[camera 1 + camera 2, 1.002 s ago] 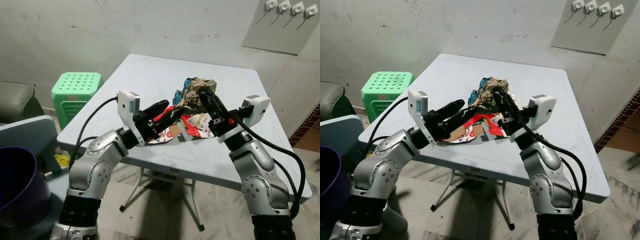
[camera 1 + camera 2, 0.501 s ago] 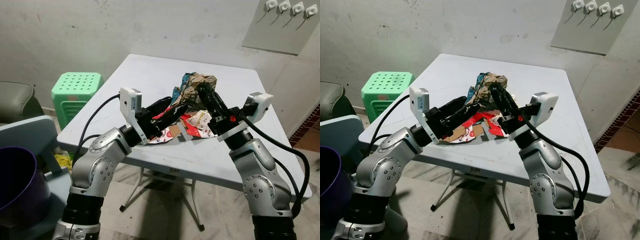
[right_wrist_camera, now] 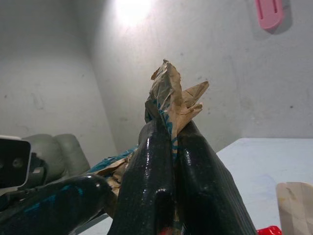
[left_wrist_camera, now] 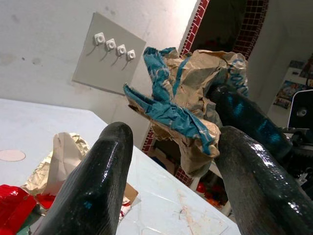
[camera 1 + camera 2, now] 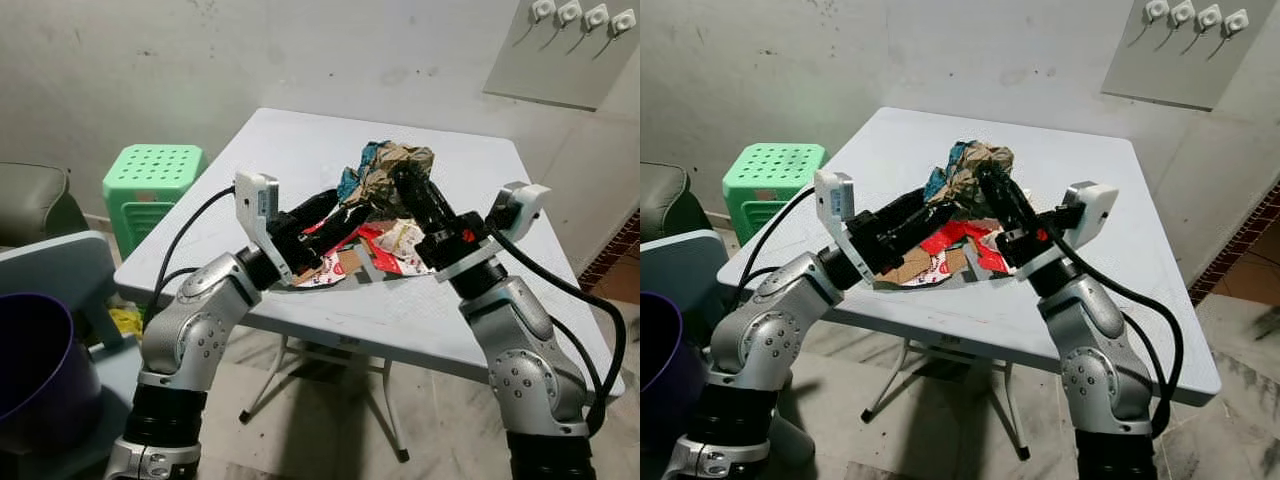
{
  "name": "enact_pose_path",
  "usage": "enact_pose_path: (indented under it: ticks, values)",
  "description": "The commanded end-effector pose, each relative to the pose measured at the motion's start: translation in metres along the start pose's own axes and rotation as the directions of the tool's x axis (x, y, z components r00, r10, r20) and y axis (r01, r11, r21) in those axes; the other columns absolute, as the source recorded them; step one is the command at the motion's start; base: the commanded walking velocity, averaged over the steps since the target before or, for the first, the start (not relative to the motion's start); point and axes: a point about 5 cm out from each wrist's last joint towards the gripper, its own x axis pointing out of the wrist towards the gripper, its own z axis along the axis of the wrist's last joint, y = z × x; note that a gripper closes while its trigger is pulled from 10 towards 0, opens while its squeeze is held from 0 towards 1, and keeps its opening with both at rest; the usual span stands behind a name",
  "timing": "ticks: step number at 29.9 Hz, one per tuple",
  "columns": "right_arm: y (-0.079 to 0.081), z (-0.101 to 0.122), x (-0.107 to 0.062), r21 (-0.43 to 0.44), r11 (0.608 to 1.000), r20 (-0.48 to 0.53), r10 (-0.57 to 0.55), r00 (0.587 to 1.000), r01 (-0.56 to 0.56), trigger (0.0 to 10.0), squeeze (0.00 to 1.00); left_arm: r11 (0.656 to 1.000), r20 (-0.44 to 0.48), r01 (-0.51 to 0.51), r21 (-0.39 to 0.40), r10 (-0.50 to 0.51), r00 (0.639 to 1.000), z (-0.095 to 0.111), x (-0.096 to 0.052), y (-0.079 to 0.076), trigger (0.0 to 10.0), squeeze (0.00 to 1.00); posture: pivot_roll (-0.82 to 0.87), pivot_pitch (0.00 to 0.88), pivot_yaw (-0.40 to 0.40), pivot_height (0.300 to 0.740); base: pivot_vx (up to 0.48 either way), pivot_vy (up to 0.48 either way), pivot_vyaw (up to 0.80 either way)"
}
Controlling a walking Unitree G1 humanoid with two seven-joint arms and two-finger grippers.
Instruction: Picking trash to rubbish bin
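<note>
A crumpled brown and teal paper bag [image 5: 388, 172] hangs above the white table [image 5: 290, 140]. My right gripper [image 5: 404, 186] is shut on it, its two fingers [image 3: 156, 161] pressed together on the paper [image 3: 172, 98]. From the left, my left gripper [image 5: 343, 206] reaches under the bag and stands open. Its fingers [image 4: 105, 166] sit either side of the bag's lower end [image 4: 188, 110]. Under both grippers lies a pile of trash [image 5: 372, 250] on the table: red wrappers, cardboard scraps and pale paper.
A purple rubbish bin [image 5: 30, 360] stands low at the left, beside a pale blue seat edge [image 5: 60, 262]. A green plastic stool [image 5: 150, 178] and a grey armchair [image 5: 30, 205] are behind it. The table's near edge [image 5: 400, 345] runs in front of me.
My right gripper has raised the paper bag a little off the pile. My left gripper has stayed about where it was, under the bag.
</note>
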Motion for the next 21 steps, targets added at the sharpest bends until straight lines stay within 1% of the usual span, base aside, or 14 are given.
enact_pose_path:
  ticks: [1, 2, 7, 11, 21]
  values:
    - [0.0058, 0.0025, 0.0002, 0.002, 0.999, 0.001, 0.039, 0.999, -0.039, 10.0, 0.00, 1.000, 0.012, 0.022, 0.001, -0.022, 1.000, 0.0047, 0.0041, -0.0019, 2.7, 0.00, -0.03, 0.000, -0.042, 0.740, 0.000, 0.000, 0.00]
    - [0.0062, 0.0022, 0.0003, 0.002, 0.999, -0.001, 0.043, 0.999, -0.043, 10.0, 0.00, 1.000, 0.017, 0.028, -0.004, -0.028, 0.999, 0.0050, 0.0043, -0.0024, 0.0, 0.00, -0.03, 0.000, -0.040, 0.740, 0.000, 0.000, 0.00]
    - [0.0101, 0.0024, 0.0003, 0.009, 0.998, -0.006, 0.067, 0.998, -0.067, 10.0, 0.00, 0.998, 0.023, 0.055, -0.014, -0.055, 0.998, 0.0050, 0.0057, -0.0062, 0.0, 0.00, -0.03, 0.000, -0.038, 0.740, 0.000, 0.000, 0.00]
    - [0.0123, 0.0036, 0.0010, 0.014, 0.997, 0.000, 0.081, 0.997, -0.081, 10.0, 0.00, 0.998, 0.018, 0.061, -0.014, -0.061, 0.998, 0.0040, 0.0065, -0.0063, 0.0, 0.00, -0.04, 0.000, -0.034, 0.740, 0.000, 0.000, 0.00]
    - [0.0119, 0.0086, 0.0019, 0.027, 0.997, 0.028, 0.078, 0.997, -0.079, 10.0, 0.00, 0.996, 0.021, 0.085, -0.019, -0.084, 0.996, 0.0045, 0.0079, -0.0083, 0.0, 0.00, -0.04, 0.000, -0.032, 0.740, 0.000, 0.000, 0.00]
